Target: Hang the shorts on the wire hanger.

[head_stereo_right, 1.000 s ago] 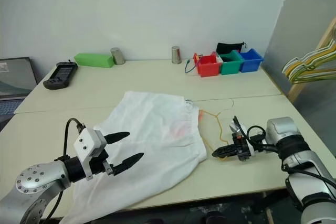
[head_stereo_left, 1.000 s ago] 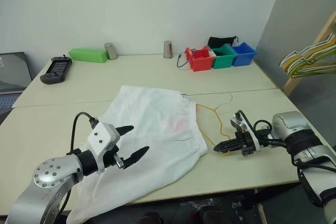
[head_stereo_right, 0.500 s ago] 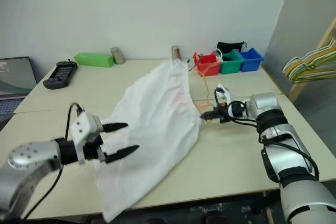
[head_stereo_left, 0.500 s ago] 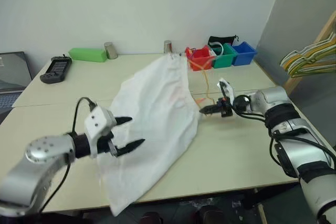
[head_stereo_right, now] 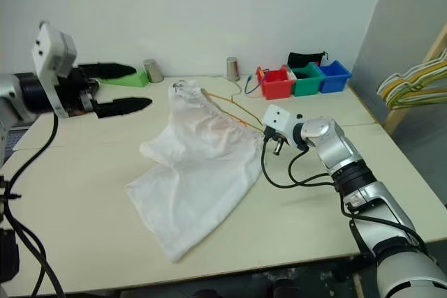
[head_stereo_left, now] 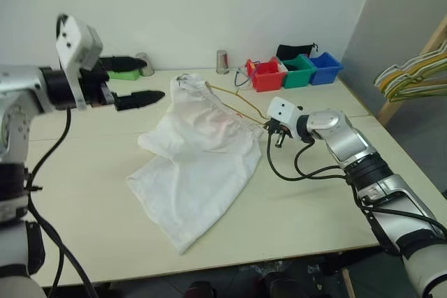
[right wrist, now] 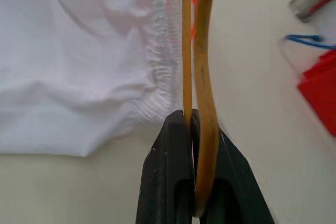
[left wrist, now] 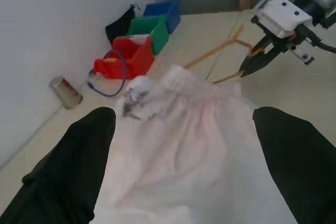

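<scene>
While my right gripper (head_stereo_left: 268, 129) is clamped shut on the thin yellow-gold wire hanger (head_stereo_left: 234, 100) at frame centre, the large white thin-fabric shorts (head_stereo_left: 199, 151) hang partly from it by the gathered waistband, most of the cloth spread on the pale table (head_stereo_left: 314, 193). My left gripper (head_stereo_left: 131, 82) hovers wide open and empty at upper left. Threading looks begun, not finished. Open table lies below and right; the red, green and blue bins (head_stereo_left: 293, 73) crowd the far edge.
</scene>
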Robot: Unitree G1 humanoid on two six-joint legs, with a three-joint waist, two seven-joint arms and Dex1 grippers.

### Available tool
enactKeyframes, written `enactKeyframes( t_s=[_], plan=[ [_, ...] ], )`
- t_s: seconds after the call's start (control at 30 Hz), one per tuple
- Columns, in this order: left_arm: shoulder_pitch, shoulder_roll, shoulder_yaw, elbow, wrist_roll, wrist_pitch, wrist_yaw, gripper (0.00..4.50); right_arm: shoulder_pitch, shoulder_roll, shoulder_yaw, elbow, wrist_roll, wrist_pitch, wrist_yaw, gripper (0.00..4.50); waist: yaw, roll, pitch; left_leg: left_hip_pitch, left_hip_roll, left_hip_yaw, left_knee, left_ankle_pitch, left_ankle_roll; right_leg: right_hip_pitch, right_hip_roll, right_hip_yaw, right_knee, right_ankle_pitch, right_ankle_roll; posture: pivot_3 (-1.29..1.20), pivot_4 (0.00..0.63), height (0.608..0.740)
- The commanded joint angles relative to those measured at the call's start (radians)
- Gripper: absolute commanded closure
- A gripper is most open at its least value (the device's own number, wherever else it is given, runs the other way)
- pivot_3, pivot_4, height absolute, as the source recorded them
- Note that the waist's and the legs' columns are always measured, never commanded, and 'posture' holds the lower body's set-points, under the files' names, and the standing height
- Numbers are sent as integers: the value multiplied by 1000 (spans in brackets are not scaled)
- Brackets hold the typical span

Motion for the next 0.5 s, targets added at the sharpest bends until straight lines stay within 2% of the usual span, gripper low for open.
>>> enactKeyframes(
  t_s=[0.03, 0.17, 0.3, 0.4, 0.5],
  plan=[
    [-72, -39, -60, 114, 87, -121, -48, 21, -27, 10, -10, 9, -76, -131, -87, 4500, -2, 0, 0, 0, 0, 0, 0, 0, 0, 0, 0, 1, 0, 0, 0, 51, 0, 740],
    [-122, -112, -153, 277, 237, -357, -60, 21, -3, 22, 11, -54, -157, -207, -137, 4500, -1, 0, 0, 0, 0, 0, 1, 0, 0, 0, 1, 1, 1, 1, -1, 35, 0, 740],
    [-180, -167, -196, 409, 322, -496, -50, 21, 20, 28, 24, -137, -221, -234, -156, 4500, -7, 0, 0, -3, 1, 1, 2, 0, 0, -3, 1, 1, 2, 1, -2, 14, 0, 740],
    [-204, -191, -227, 480, 389, -594, -40, 21, 31, 27, 27, -189, -259, -238, -163, 4500, -14, -1, -1, -15, 1, 0, 12, 2, -4, -12, 1, 0, 7, 2, -3, 1, 0, 740],
    [-217, -217, -230, 523, 414, -636, -44, 21, 41, 26, 28, -229, -298, -236, -165, 4500, -23, -1, -1, -15, 0, 2, 16, 2, -3, -12, 0, 2, 11, 2, -3, -17, 0, 740]
  ],
)
